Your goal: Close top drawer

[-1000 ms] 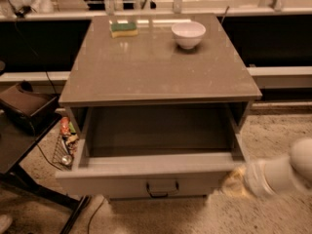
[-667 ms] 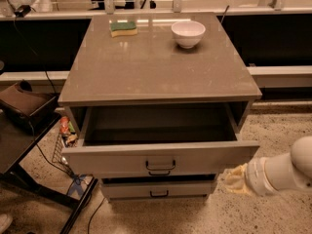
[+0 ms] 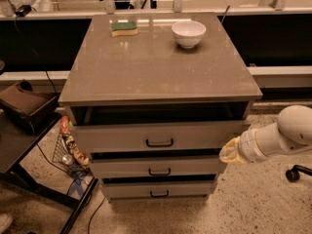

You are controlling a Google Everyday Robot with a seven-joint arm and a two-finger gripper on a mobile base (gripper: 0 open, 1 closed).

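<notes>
1. Sliding inward since the earlier frame, the top drawer (image 3: 122,136) is now showing only a narrow dark gap beneath the tabletop (image 3: 156,72), with its front panel standing slightly nearer than the cabinet.
2. The hand (image 3: 230,153) is sitting at the right end of that front panel, touching it or just beside it; whether it is clenched or released, I cannot tell.
3. By my judgement, the closing push is nearing its end.
4. The next move is calling for a straight push toward the far side until the panel sits flush, without the hand slipping off the right edge.
</notes>
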